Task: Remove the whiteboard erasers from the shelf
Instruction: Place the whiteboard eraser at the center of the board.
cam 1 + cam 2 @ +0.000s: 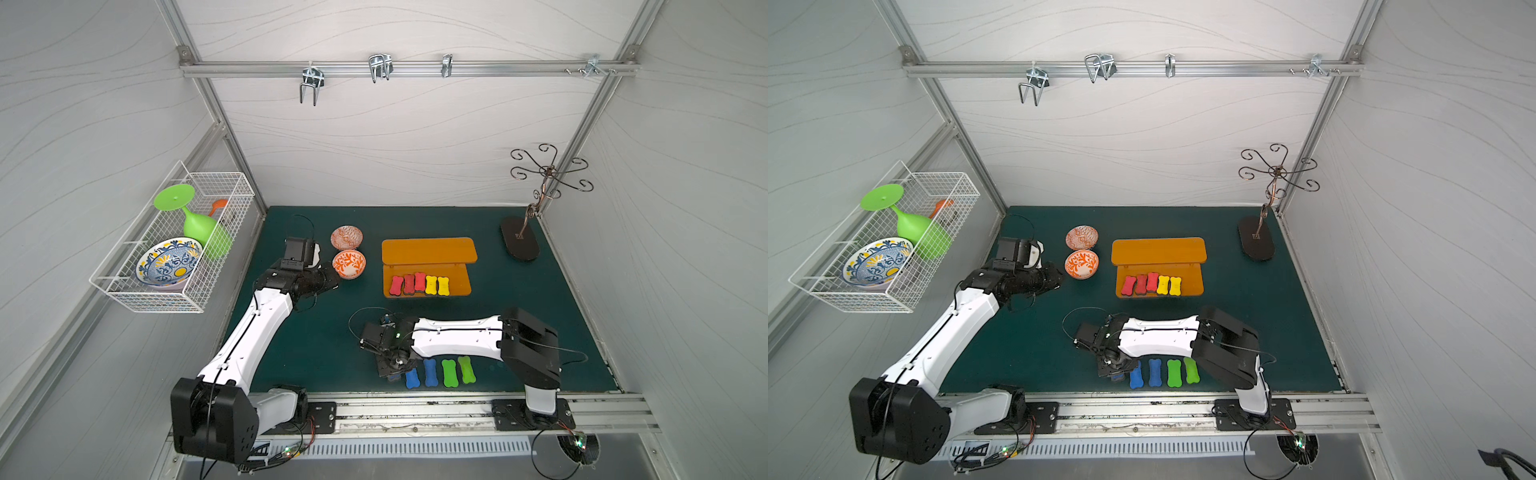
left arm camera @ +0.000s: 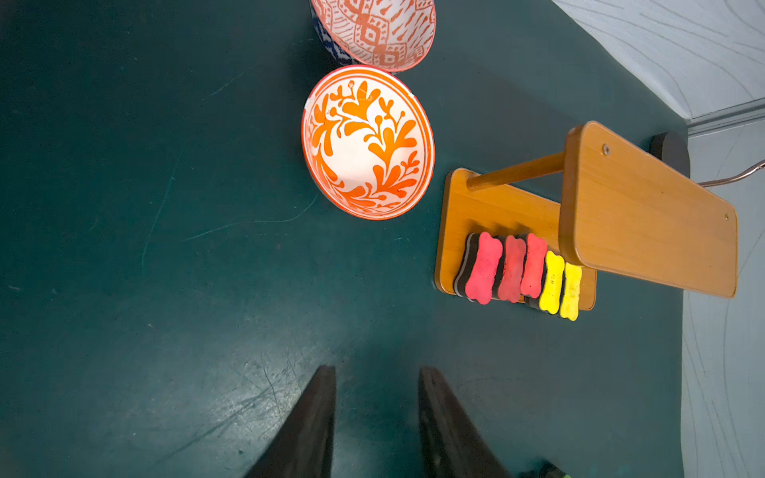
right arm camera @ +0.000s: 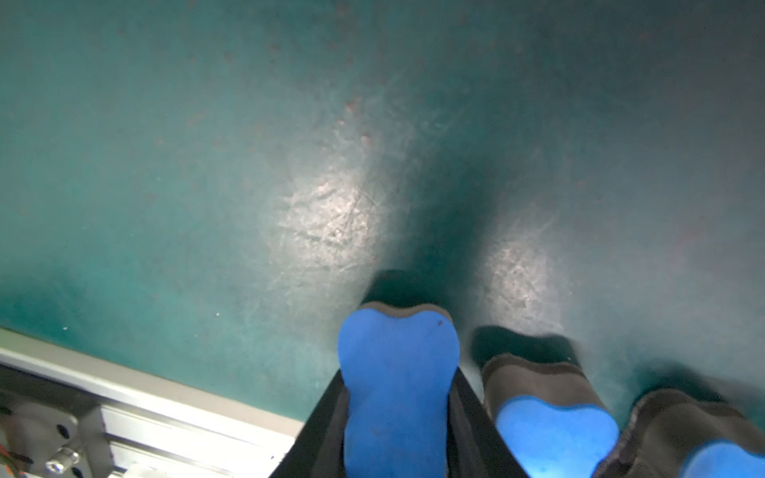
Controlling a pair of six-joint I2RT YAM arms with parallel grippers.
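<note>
While the right tool clasps a blue eraser close to the bench beside its blue neighbour, I'd seat it flat before release; five erasers sit on the shelf, on its lower board, and the left tool hangs narrowly parted, empty.

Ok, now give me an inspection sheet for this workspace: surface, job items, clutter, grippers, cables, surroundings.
Surface: green mat, scuffed.
Job's things: shelf holds three red erasers and two yellow erasers on its lower tier; two green erasers and two blue erasers lie on the mat in front.
Clutter: two patterned bowls beside the shelf; wire stand at the back corner.
Grippers: left gripper open, empty; right gripper flanks a third blue eraser, grip cannot be told.
Cables: black cable loops at both wrists.
Surroundings: wall-hung wire basket with green goblet; hook rail.
</note>
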